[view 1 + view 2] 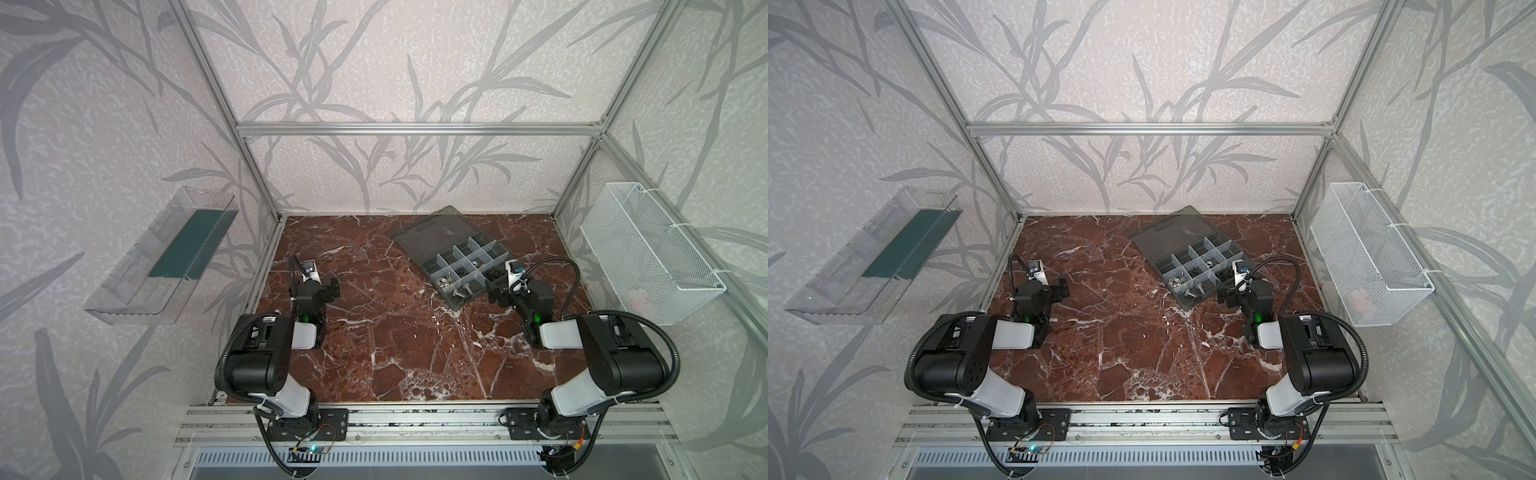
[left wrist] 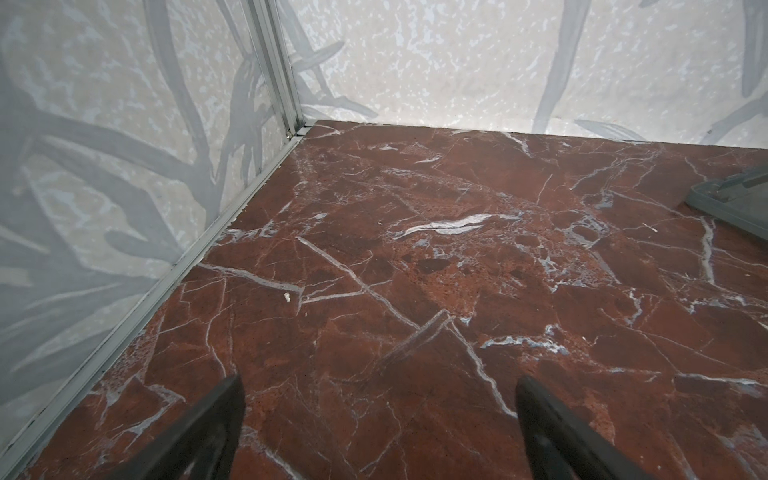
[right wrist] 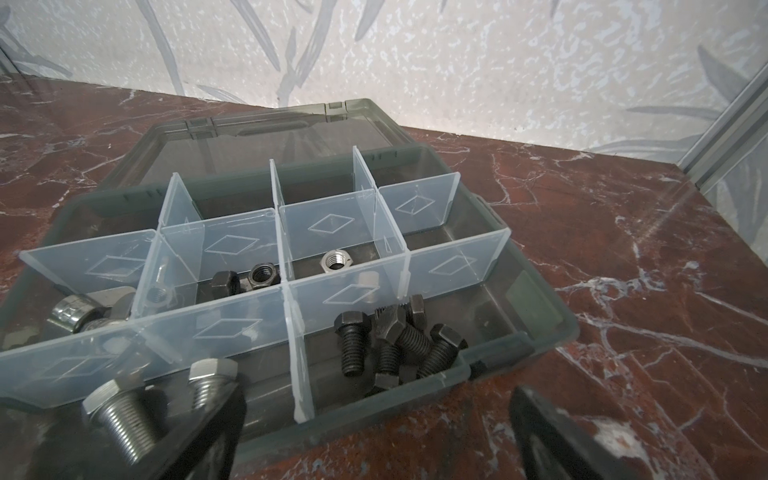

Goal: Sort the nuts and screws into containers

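Nearest me, the left gripper (image 2: 380,386) is hanging low over the red marble table (image 1: 395,332). Its dark fingers are standing wide apart, with bare stone showing between them, and it is sitting well apart from the grey box (image 1: 454,304), off to the box's left.

The right gripper (image 3: 380,392) is hovering at the box's near corner, also spread wide and pinching nothing. One finger (image 3: 216,424) is hanging over the box's front edge and the other is hanging over the table just beside the box.

Looking into the box's front row, silver screws (image 3: 120,419) are lying in the compartment under that finger. Next door, black screws (image 3: 390,345) are lying heaped against the front wall.

One row back, past the pale dividers (image 3: 345,291), dark nuts (image 3: 266,274) are sitting together in one compartment. A lone silver nut (image 3: 334,262) is resting in the next. Bigger shiny pieces (image 3: 70,316) are showing in the end compartment, too blurred to name.

Behind the box, its lid (image 1: 436,232) is lying open on the table. Farther off, a wire basket (image 1: 648,253) is hanging on the wall to the box's right, and a clear tray (image 1: 162,257) is hanging on the wall far to its left.
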